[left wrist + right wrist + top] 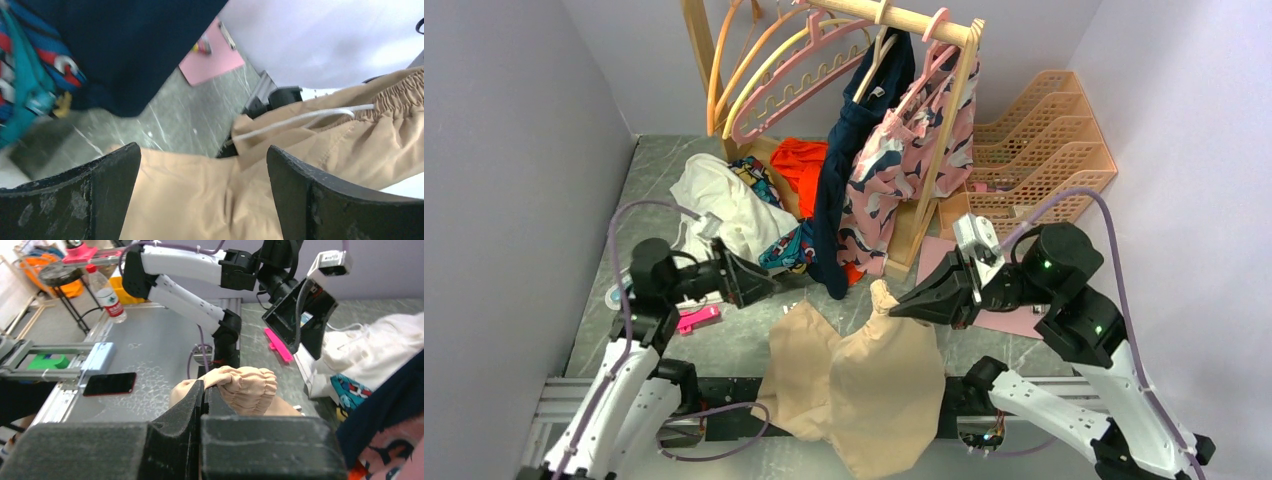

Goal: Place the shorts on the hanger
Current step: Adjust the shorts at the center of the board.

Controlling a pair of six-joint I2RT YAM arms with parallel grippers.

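One step done: your right fingers (900, 309) clamped shut on shorts (864, 385) at bunched waistband, frame centre; rest drapes over desk (724, 340) edge. Your left fingers (759, 285) spread wide, empty. Hanger (749, 122) on rack (904, 15), upper centre. Hanging not yet begun.

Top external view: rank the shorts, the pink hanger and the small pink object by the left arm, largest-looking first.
1. shorts
2. pink hanger, long but thin
3. small pink object, clearly the smallest
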